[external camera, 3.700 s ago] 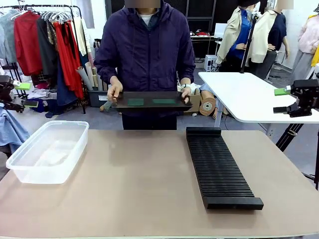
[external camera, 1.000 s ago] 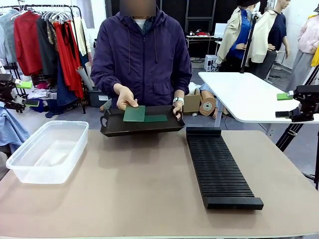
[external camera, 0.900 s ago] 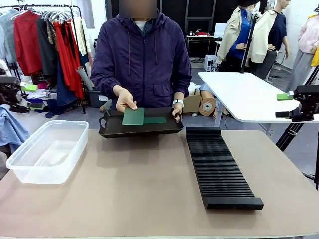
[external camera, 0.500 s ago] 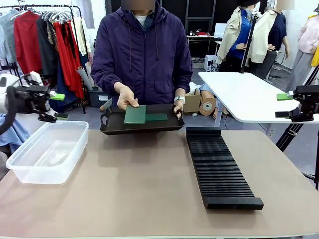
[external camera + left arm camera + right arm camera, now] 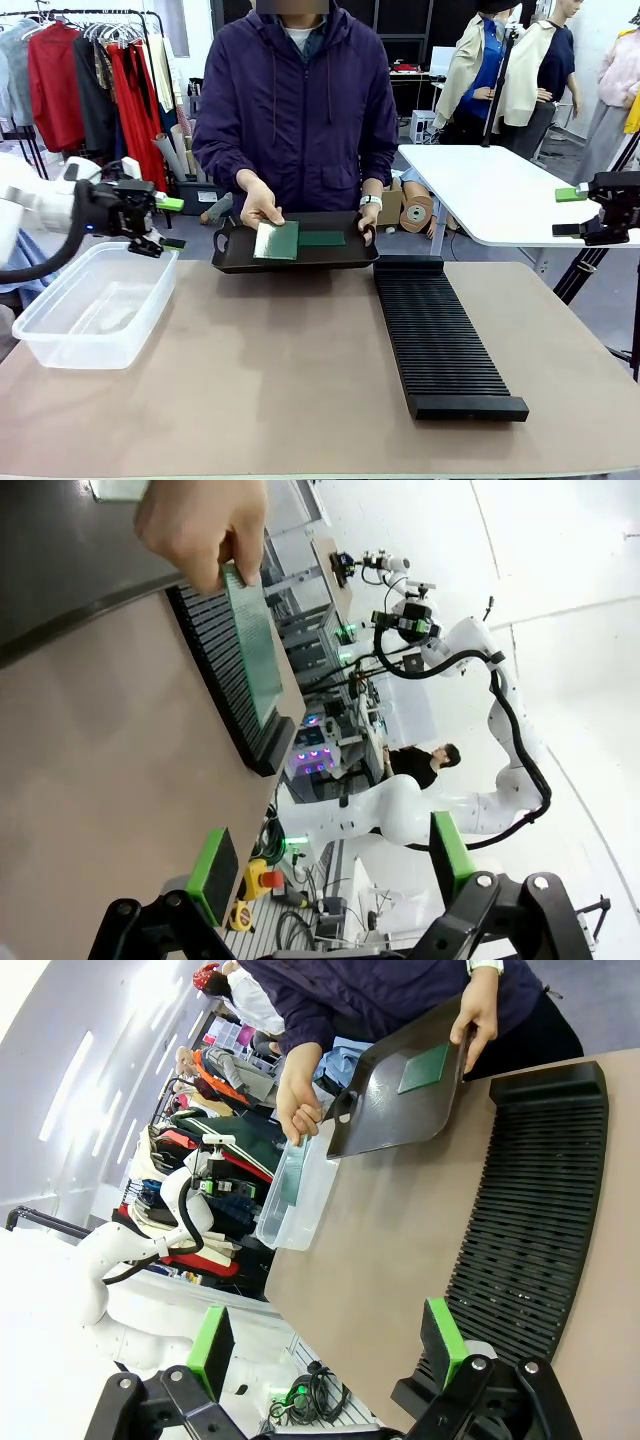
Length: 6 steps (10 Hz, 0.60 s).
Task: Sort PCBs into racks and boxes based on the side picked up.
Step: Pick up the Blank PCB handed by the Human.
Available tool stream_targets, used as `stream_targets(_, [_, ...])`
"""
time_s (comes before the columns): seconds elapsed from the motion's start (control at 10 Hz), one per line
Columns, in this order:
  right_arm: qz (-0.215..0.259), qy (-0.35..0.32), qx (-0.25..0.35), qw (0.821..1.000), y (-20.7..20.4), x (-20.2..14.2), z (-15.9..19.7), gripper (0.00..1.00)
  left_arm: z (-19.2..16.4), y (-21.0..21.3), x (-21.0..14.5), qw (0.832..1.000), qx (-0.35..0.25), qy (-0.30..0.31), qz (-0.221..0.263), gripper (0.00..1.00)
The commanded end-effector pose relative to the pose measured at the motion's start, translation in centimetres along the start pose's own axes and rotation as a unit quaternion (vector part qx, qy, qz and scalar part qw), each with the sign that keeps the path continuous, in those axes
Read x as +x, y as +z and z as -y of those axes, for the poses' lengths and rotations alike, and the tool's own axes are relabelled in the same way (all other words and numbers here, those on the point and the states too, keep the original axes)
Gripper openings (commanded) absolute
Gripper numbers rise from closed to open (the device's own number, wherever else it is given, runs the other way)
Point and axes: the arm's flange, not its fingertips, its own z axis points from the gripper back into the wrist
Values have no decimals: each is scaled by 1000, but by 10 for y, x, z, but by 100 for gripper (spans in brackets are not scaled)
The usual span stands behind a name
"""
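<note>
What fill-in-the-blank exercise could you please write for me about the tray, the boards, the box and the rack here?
1. The person's hand holds one PCB tilted up off the black tray, while another PCB lies ____ on it.
2. The left gripper hovers with its jaws ____ near the far corner of the clear box.
3. The rack lies on the robot's ____ side of the table.
Missing words: flat; open; right.

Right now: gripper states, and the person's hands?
Left gripper: open, empty.
Right gripper: open, empty.
Person: one hand holds a PCB, other hand the black tray.
</note>
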Motion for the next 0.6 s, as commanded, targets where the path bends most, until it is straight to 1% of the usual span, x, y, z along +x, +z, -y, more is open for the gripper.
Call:
stream_targets(0.0, [-3,-1,1,1000,1,1,-3,100,-7,-28,2,1000,-4,19,2,100])
stream_targets(0.2, [-3,-1,1,1000,1,1,-3,100,-17,-52,-1,1000,-6,21,-1,100])
stream_targets(0.5, [-3,-1,1,1000,1,1,-3,100,-32,-82,0,997,-24,37,62,100])
